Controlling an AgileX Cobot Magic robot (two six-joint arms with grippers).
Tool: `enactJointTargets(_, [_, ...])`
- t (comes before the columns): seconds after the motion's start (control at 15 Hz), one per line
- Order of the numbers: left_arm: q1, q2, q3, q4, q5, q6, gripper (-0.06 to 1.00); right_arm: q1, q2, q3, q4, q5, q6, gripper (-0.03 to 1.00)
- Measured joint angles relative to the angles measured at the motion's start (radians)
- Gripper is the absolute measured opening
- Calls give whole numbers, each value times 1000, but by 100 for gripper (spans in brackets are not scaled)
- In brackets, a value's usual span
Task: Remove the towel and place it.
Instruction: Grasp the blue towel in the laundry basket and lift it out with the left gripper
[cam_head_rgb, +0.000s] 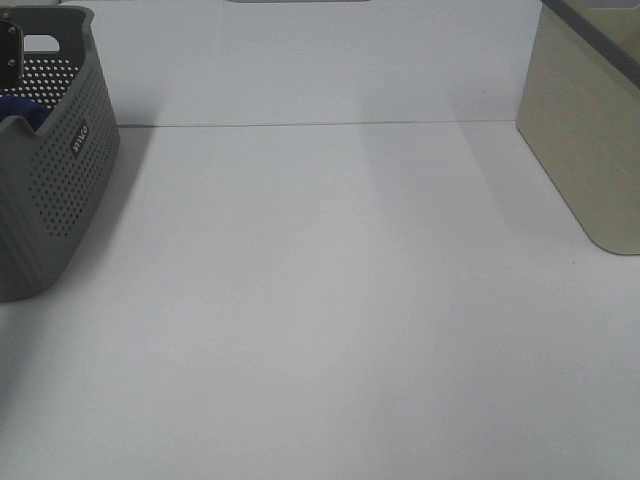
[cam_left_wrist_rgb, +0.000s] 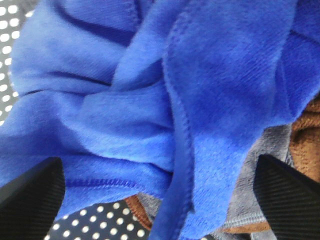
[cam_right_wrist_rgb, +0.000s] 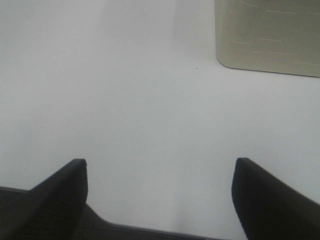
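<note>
The towel (cam_left_wrist_rgb: 150, 95) is a royal-blue plush cloth, crumpled in folds and filling most of the left wrist view. It lies inside the grey perforated basket (cam_head_rgb: 60, 170) at the table's far left, where only a small blue patch of the towel (cam_head_rgb: 18, 106) peeks over the rim. My left gripper (cam_left_wrist_rgb: 157, 165) hangs open just over the towel, one black finger on each side of the folds and nothing clamped between them. A bit of the left arm (cam_head_rgb: 9, 50) shows above the basket. My right gripper (cam_right_wrist_rgb: 160, 162) is open over bare white table and holds nothing.
A brown cloth (cam_left_wrist_rgb: 307, 145) and a grey cloth (cam_left_wrist_rgb: 255, 175) lie under the towel in the basket. A beige box (cam_head_rgb: 590, 130) stands at the far right of the white table (cam_head_rgb: 330, 300); its corner (cam_right_wrist_rgb: 270, 35) shows ahead of the right gripper.
</note>
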Motion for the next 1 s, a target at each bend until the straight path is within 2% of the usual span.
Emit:
enactJointTargets(0.07, [0,2,-1,-1,0,0,94,0,0,0,0,0,0,78])
enactJointTargets(0.13, [0,2,-1,-1,0,2,87,0,0,0,0,0,0,78])
enactJointTargets(0.2, [0,2,-1,-1,0,3,75,0,0,0,0,0,0,78])
enactJointTargets(0.4, [0,2,-1,18,0,-12,31,0,0,0,0,0,0,78])
enactJointTargets(0.47, [0,2,-1,23,0,-15,24,0,0,0,0,0,0,78])
enactJointTargets(0.73, [0,2,-1,30,-5,-19,19,0,0,0,0,0,0,78])
enactJointTargets(0.8, [0,2,-1,37,-7,-19,14,0,0,0,0,0,0,78])
enactJointTargets(0.87, [0,2,-1,57,-8,-19,5,0,0,0,0,0,0,78])
enactJointTargets(0.93, [0,2,-1,78,-9,-19,0,0,0,0,0,0,0,78])
enactJointTargets(1.0, [0,2,-1,96,-9,-19,0,0,0,0,0,0,0,78])
